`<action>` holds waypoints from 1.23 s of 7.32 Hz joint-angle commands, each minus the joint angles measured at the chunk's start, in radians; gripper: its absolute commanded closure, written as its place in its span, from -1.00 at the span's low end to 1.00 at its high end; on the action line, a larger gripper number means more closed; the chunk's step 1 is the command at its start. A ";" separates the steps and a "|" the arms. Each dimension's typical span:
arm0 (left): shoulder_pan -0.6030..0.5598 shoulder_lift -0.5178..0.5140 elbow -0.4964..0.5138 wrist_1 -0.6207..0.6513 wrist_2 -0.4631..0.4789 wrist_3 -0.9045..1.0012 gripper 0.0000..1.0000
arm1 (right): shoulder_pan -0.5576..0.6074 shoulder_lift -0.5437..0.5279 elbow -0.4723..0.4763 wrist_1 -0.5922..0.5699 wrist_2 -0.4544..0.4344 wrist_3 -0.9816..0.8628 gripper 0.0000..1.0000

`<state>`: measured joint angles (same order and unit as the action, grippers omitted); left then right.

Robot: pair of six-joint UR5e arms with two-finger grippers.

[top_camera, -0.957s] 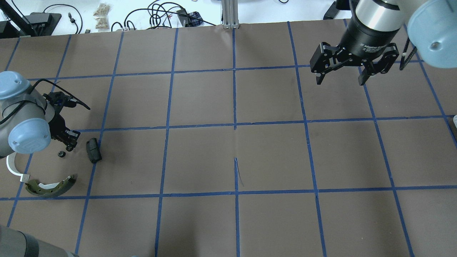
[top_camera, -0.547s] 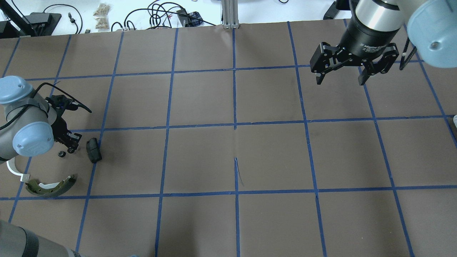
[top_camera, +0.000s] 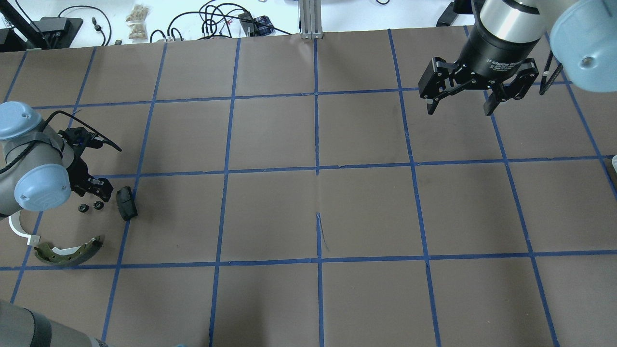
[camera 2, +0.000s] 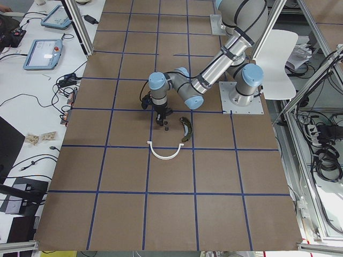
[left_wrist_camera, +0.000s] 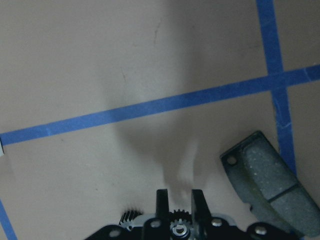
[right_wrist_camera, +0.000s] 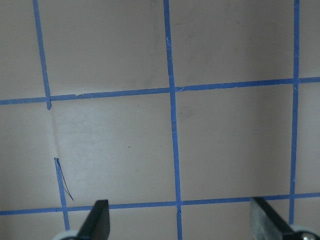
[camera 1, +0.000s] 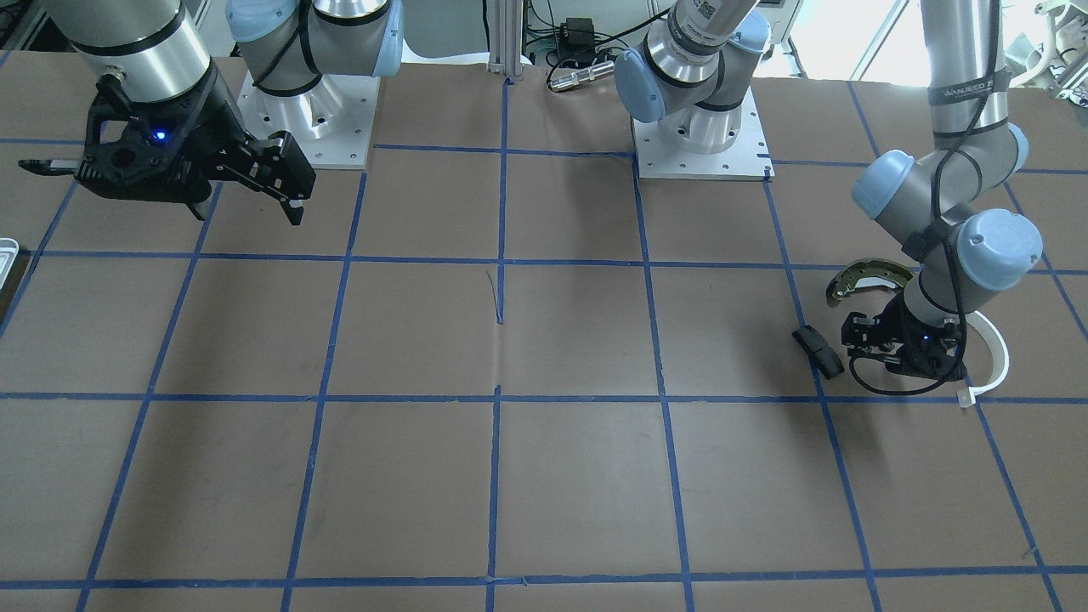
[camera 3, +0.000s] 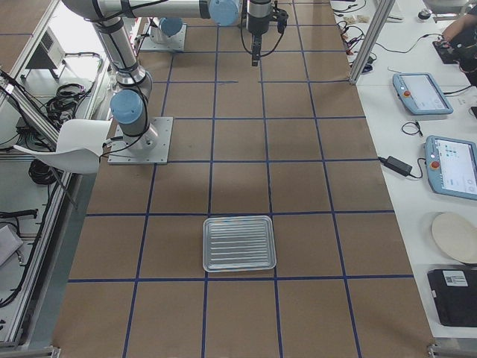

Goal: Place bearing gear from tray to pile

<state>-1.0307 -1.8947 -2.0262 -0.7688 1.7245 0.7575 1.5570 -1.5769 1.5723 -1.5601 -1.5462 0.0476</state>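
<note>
Two small black bearing gears lie on the brown table at the far left, one [top_camera: 98, 205] just below my left gripper [top_camera: 95, 189] and one [top_camera: 83, 208] beside it. In the left wrist view the nearer gear [left_wrist_camera: 176, 221] sits between the narrowly open fingers [left_wrist_camera: 161, 207], untouched. Around them lies the pile: a black block [top_camera: 126, 203], an olive brake shoe [top_camera: 67, 253] and a white plastic arc [top_camera: 17, 229]. The silvery tray [camera 3: 239, 244] lies far off by the right end; only its edge [top_camera: 614, 166] shows overhead. My right gripper [top_camera: 458, 103] hangs open and empty.
Blue tape lines grid the brown table. Cables and small gear lie beyond the far edge [top_camera: 217, 21]. The left arm's elbow [top_camera: 36, 188] hangs over the pile's left side. The arm bases [camera 1: 701, 136] stand at the robot's edge of the table.
My left gripper lowered a gear to the table beside the first one, let go of it and drew back a little. The right arm has not moved.
</note>
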 commanded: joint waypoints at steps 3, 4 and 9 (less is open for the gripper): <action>-0.255 0.156 0.310 -0.550 -0.075 -0.346 -1.00 | 0.000 0.000 0.000 0.000 0.000 0.000 -1.00; -0.378 0.175 0.411 -0.683 -0.100 -0.561 -1.00 | 0.000 0.000 0.000 0.000 0.000 0.000 -1.00; -0.642 0.278 0.497 -0.781 -0.100 -0.841 -1.00 | 0.002 -0.002 0.000 0.000 0.000 0.002 -1.00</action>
<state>-1.6921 -1.6448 -1.5516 -1.5003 1.6248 -0.1006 1.5573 -1.5784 1.5723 -1.5601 -1.5452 0.0501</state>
